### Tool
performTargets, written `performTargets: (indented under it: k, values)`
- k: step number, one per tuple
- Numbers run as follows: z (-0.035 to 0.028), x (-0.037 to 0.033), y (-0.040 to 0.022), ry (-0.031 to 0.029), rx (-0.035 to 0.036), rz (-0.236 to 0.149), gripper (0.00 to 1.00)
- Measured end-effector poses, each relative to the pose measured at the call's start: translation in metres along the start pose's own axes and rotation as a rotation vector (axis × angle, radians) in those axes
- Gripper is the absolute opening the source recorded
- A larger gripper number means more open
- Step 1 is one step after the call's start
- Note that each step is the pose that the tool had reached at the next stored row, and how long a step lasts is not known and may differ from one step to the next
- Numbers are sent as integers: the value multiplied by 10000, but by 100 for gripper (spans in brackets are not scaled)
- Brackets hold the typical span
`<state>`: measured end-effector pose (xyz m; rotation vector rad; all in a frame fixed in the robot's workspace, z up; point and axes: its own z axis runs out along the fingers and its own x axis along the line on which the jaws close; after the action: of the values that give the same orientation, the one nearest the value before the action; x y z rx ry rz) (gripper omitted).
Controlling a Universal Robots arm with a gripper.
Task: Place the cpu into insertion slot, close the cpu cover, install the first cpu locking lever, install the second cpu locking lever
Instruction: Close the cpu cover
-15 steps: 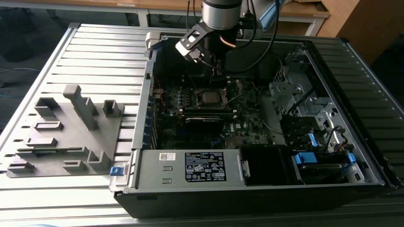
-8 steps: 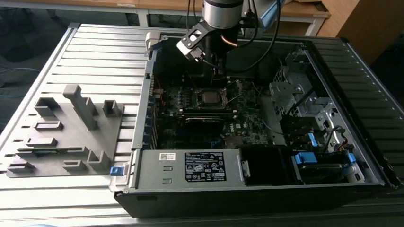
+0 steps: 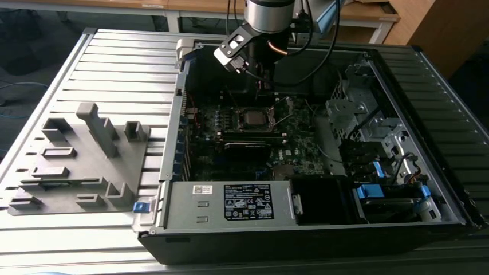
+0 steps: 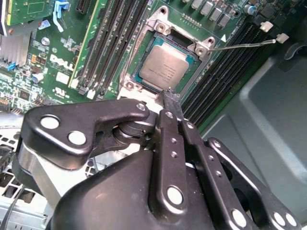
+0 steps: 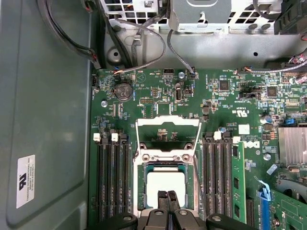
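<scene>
The cpu [image 4: 164, 66] lies flat in the insertion slot [image 4: 130, 85], its silver-grey top facing up; it is also in the first wrist view [image 5: 165, 183]. The cpu cover [image 5: 168, 123], a thin silver frame with a window, stands flipped open at the slot's far side. A thin locking lever [image 4: 240, 45] sticks out, raised, beside the slot. My gripper [image 4: 170, 95] hovers just above the cpu's near edge, fingertips [image 5: 162, 197] pressed together with nothing between them. In the exterior view the gripper [image 3: 265, 86] hangs over the slot [image 3: 252, 118] inside the open computer case.
Black memory slots [image 5: 112, 177] flank the socket on both sides. A labelled power supply [image 3: 229, 203] fills the case's near end and a drive cage [image 3: 359, 114] its right side in the exterior view. A grey fixture plate [image 3: 77, 154] lies left of the case.
</scene>
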<state>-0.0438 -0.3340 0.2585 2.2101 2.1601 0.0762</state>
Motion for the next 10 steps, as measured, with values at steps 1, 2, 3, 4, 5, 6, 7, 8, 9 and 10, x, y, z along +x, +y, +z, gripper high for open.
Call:
performTargets:
  k: [1, 2, 3, 4, 5, 6, 7, 8, 9, 10]
  values:
    - [-2, 0, 0, 0, 0, 0, 11]
    - [-4, 0, 0, 0, 1, 0, 11]
    - [-7, 0, 1, 0, 1, 0, 11]
    - [-9, 0, 1, 1, 0, 0, 11]
    - [-12, 0, 1, 1, 0, 0, 11]
    - [-17, 0, 1, 0, 1, 0, 11]
    - [-21, 0, 2, 1, 0, 0, 11]
    - [-26, 0, 2, 2, 0, 0, 11]
    - [-31, 0, 2, 1, 0, 0, 11]
    - [-35, 0, 3, 2, 0, 0, 11]
